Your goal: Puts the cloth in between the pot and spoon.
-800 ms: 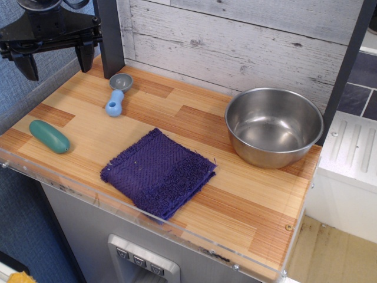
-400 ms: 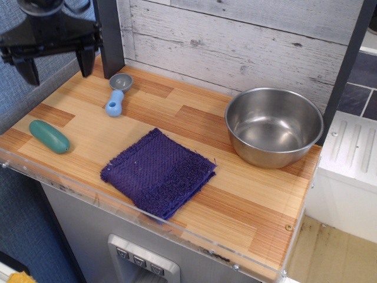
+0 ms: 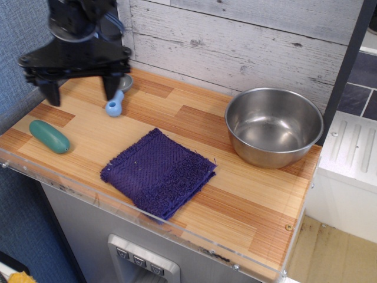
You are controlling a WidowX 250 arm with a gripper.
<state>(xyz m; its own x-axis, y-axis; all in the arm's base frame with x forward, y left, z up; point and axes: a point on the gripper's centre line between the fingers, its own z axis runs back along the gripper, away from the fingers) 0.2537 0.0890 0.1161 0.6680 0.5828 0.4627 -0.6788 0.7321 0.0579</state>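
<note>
The dark purple cloth (image 3: 158, 172) lies flat near the front edge of the wooden counter, at the middle. The steel pot (image 3: 274, 126) stands at the back right, empty. The spoon (image 3: 115, 101) with its light-blue handle lies at the back left; its grey scoop is partly hidden behind my gripper. My black gripper (image 3: 80, 89) hangs open and empty above the counter's left part, its fingers spread wide, left of and behind the cloth.
A teal oval object (image 3: 49, 136) lies at the front left. A dark post (image 3: 112, 23) stands at the back left against the white plank wall. A clear lip (image 3: 141, 215) runs along the counter's front edge.
My gripper has moved right and down from the upper left corner toward the counter, now covering part of the spoon's scoop. The cloth, pot and spoon have not moved.
</note>
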